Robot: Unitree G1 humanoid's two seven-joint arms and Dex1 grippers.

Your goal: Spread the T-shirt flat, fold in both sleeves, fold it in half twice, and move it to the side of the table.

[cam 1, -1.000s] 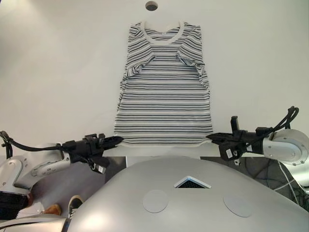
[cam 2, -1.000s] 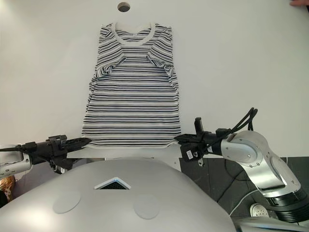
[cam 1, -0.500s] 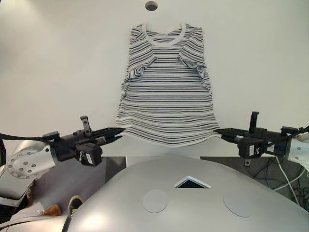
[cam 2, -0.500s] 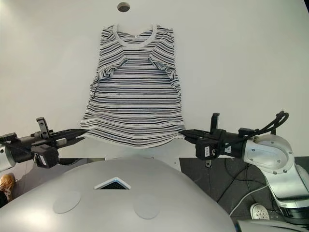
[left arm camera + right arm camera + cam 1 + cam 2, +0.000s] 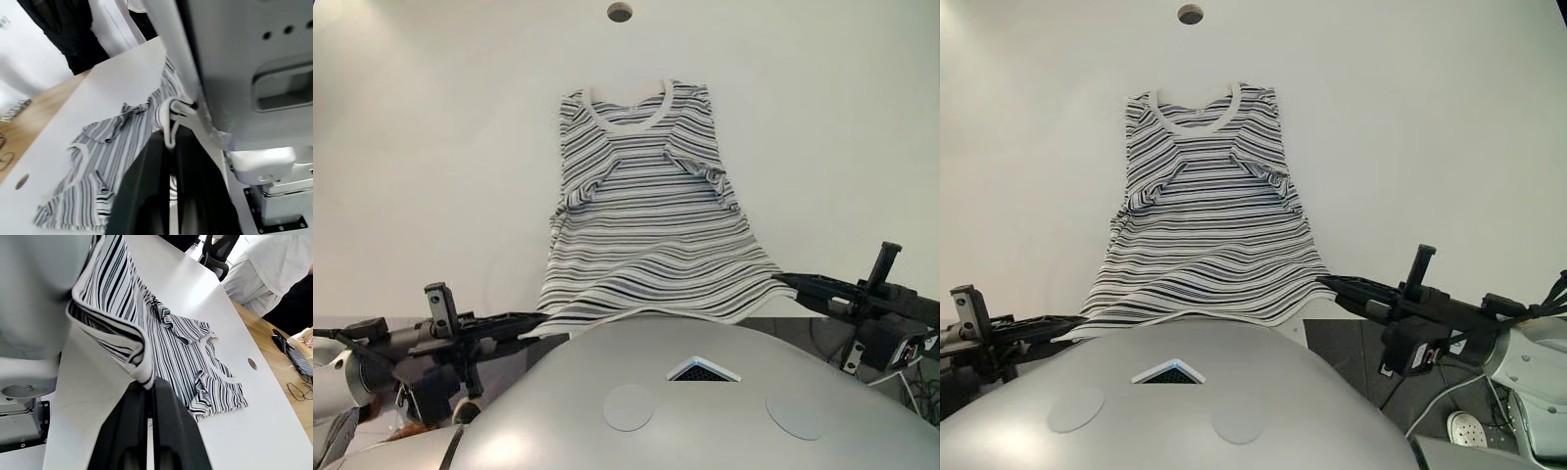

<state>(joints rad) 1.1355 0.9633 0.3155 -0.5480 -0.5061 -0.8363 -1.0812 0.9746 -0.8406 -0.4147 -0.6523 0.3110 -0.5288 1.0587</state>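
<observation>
A striped T-shirt (image 5: 646, 206) lies on the white table (image 5: 431, 147), collar far from me and both sleeves folded in over the chest. Its near hem is lifted off the table and stretched between my two grippers. My left gripper (image 5: 533, 318) is shut on the hem's left corner, seen close in the left wrist view (image 5: 170, 142). At the other side, my right gripper (image 5: 785, 281) is shut on the right corner, where the cloth drapes over the fingertips (image 5: 146, 381). The hem's middle hangs just above the table's near edge.
A small round hole (image 5: 620, 12) is set in the table beyond the collar. Bare white tabletop lies to either side of the shirt. Past the far edge there is a wooden desk (image 5: 293, 396) and people standing.
Both grippers took hold of the hem corners, then rose and drew back toward me. The hem came off the table and the whole shirt slid nearer; the collar is farther from the hole.
</observation>
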